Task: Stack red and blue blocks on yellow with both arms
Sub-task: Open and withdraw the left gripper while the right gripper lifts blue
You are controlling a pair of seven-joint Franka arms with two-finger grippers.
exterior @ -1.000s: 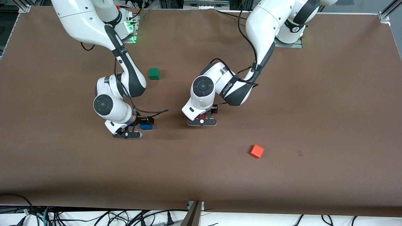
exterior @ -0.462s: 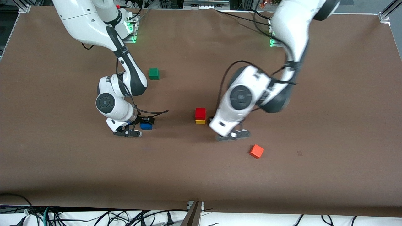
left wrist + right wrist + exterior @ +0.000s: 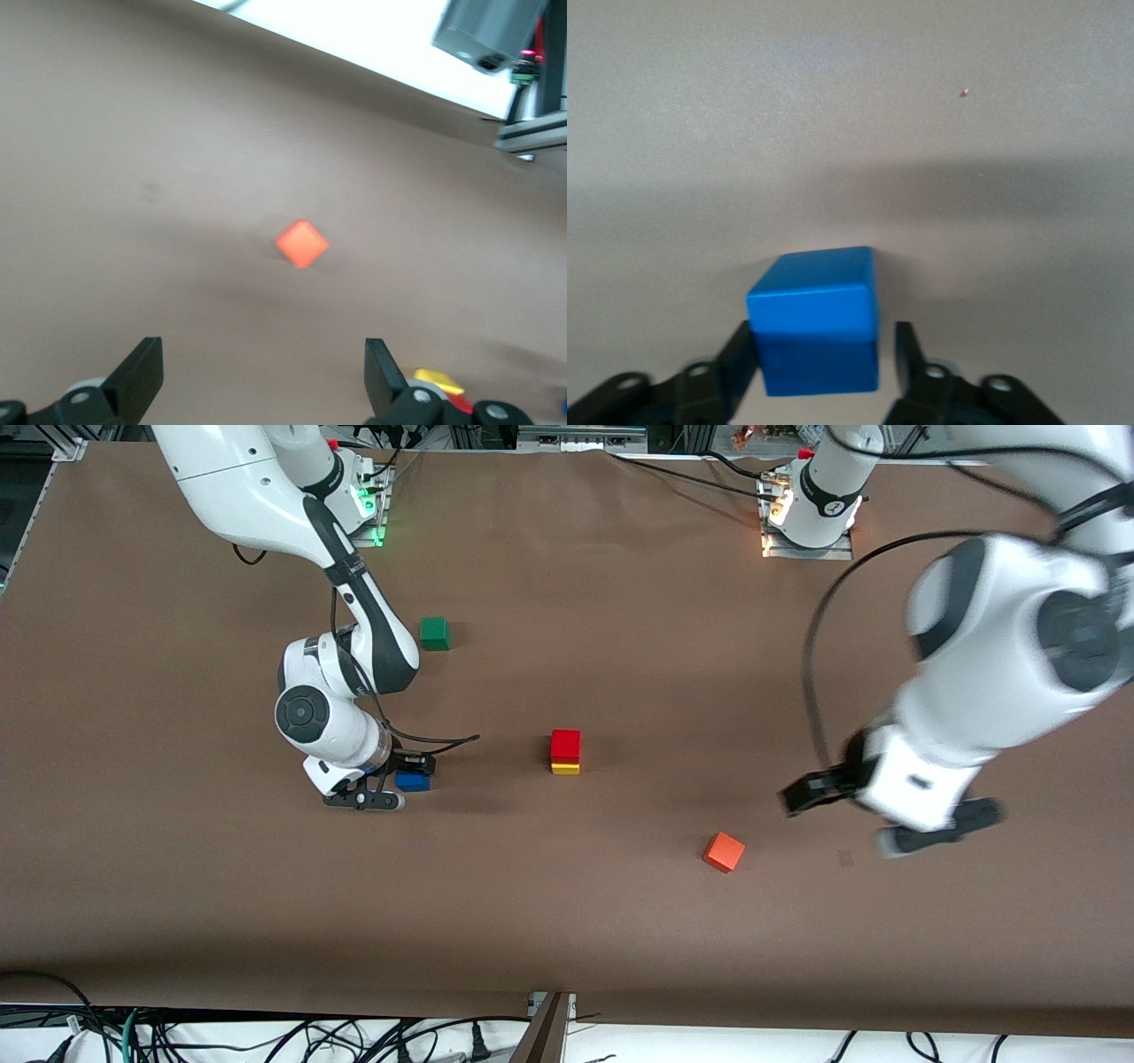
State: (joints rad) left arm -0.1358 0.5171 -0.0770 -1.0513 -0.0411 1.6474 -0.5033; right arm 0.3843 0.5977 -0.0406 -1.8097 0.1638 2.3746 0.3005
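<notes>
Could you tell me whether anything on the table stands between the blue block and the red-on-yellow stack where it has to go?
Nothing visible does. The blue block, between the right gripper's fingers, faces bare table toward the red block on the yellow block. The green cube and orange-red cube lie off that line.

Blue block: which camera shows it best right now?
Right wrist view: the blue block fills the frame between the right gripper fingers. The front view shows only a corner beside that gripper. The left wrist view misses it.
</notes>
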